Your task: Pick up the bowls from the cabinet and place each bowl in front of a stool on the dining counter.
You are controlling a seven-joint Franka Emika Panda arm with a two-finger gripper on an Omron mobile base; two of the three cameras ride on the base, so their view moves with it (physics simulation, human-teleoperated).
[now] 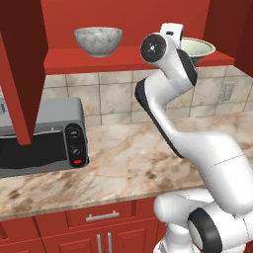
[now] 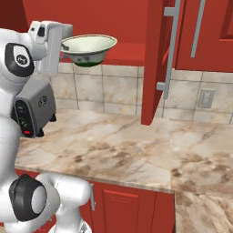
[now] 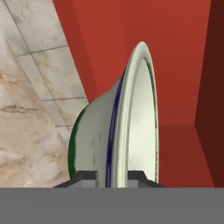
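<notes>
Wide flared cream bowl w/ dark green base (image 2: 89,49) is held in the air just in front of the right end of the red cabinet shelf (image 1: 74,58), its rim pinched between the nearly shut jaws of the gripper (image 3: 112,176). Best to keep it level, then draw back w/o tilting. Tall red door (image 2: 154,59) hangs close on the right; deep grey-white marbled bowl (image 1: 98,40) stands well apart on the left, marble bench (image 1: 123,163) below is open.

Beige tiled wall (image 1: 113,96), marble counter (image 1: 123,163), toaster oven (image 1: 44,138)

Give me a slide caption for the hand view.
The tool shut on the rim of the cream bowl, seen edge-on against the red cabinet.
</notes>
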